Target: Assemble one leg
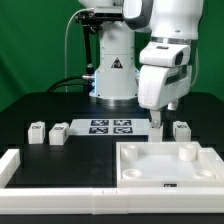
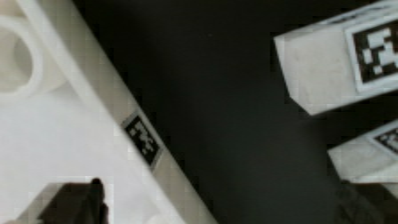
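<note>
The gripper (image 1: pixel 158 120) hovers near the right-hand leg (image 1: pixel 181 130); its fingers are open. The leg is probably light, rigid and smooth: grasp opposite sides.

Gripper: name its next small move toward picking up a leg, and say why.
Probably shift the gripper toward the exterior view's right and lower it over the nearest leg. It hangs just beside that leg, beyond the tabletop in that view, and holds no leg yet.

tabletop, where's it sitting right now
In the exterior view the tabletop lies near the camera on that view's right, just in front of the marker board.
</note>
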Tool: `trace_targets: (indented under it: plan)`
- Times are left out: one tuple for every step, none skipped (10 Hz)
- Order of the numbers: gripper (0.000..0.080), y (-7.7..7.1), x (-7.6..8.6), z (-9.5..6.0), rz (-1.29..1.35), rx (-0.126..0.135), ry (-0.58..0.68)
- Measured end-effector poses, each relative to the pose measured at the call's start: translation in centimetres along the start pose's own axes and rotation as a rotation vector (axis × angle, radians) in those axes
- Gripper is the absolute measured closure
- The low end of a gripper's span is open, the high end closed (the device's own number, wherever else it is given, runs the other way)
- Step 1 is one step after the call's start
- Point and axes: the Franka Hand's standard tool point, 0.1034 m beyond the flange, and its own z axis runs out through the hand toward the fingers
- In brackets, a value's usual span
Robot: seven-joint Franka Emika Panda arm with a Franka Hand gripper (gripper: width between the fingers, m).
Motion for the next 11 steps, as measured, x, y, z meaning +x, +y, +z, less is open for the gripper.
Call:
trace_targets:
  plan:
    - [0.0150,-0.8,-0.1,0.1,0.177,0.008,0.022]
    - [0.0150,-2.0,-0.1,0.0,0.294,0.012,0.021]
    - [0.0150,-2.7,0.3,-0.1,0.471,0.025,0.022]
    - [0.0150,-3.6,0.8,-0.1,0.631,0.040,0.020]
    - [0.0150,-4.8,1.4,-0.1,0.753,0.058,0.016]
    - [0.0150,-5.6,1.7,-0.1,0.746,0.065,0.005]
    - [0.0150,-6.0,1.8,0.1,0.749,0.074,-0.020]
    - [0.0150,-5.8,1.8,0.1,0.744,0.073,-0.014]
    - [0.0150,-5.9,1.8,0.1,0.742,0.073,-0.016]
    - [0.0150,-6.1,0.8,0.2,0.725,0.090,-0.119]
    - [0.0150,-5.8,0.6,0.1,0.717,0.122,-0.231]
